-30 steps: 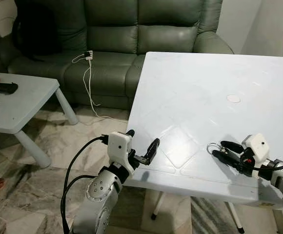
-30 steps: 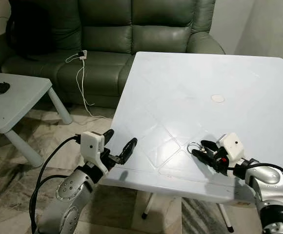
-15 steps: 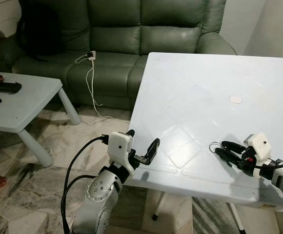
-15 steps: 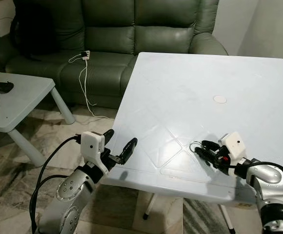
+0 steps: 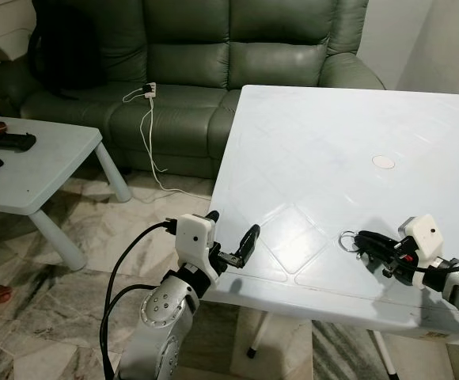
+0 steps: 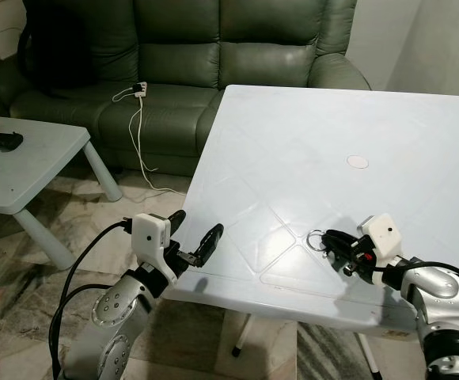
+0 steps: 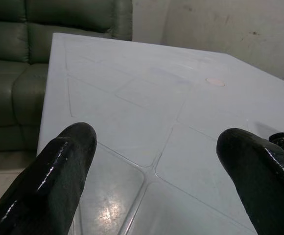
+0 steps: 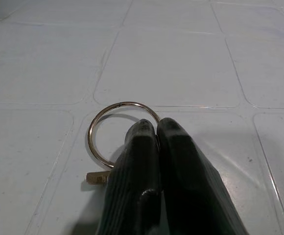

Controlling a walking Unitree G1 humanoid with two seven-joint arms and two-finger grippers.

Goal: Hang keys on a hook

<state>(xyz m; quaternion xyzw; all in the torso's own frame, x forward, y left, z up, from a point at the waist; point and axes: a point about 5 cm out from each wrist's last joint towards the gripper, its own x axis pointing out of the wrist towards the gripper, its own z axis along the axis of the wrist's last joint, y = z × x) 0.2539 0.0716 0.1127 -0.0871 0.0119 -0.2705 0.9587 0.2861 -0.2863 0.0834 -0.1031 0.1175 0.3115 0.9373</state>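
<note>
— Where are the keys?
— Near the table's (image 5: 309, 150) front edge; my right tool (image 8: 152, 129) is pinched shut on the key ring (image 8: 105, 129).
— Risk?
— Thin grip; it could slip. My left tool (image 5: 231, 237) gapes empty.

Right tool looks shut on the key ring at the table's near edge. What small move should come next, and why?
Probably a short lift straight up. The right tool has its black fingers pinched shut on the thin metal key ring, which lies low over the white plastic table. No hook is in sight, so raise it first, then look for one.
</note>
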